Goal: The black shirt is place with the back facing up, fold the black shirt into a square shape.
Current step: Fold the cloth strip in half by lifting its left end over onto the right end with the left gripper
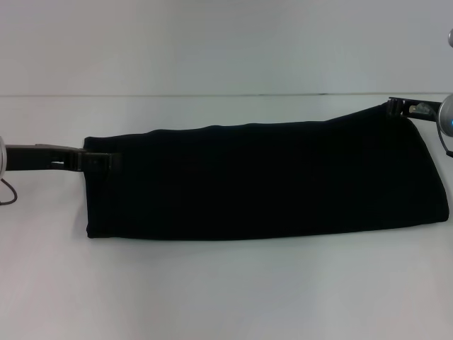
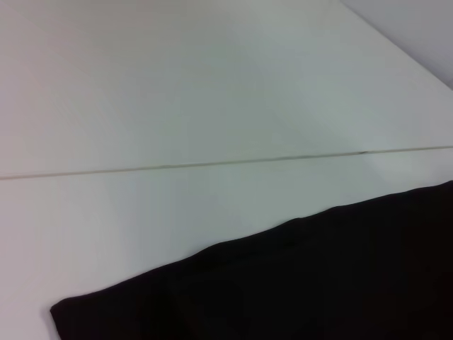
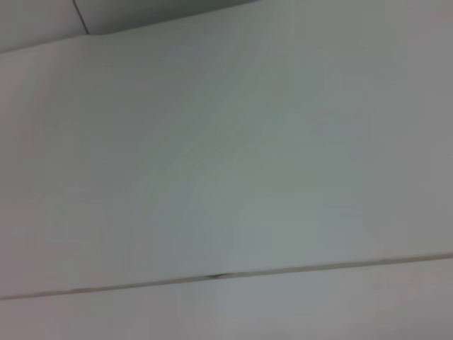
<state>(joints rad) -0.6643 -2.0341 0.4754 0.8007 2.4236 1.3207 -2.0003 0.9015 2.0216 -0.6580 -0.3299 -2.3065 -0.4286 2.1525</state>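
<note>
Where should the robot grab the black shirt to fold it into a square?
Probably at the two short ends. The black shirt lies flat as a long band, so the left hand comes in from the left end and the right hand from the far right corner, ready to bring one end over the other.

Text on black shirt: none was readable.
Text on surface: none seen, though wrist views looked hazy.
</note>
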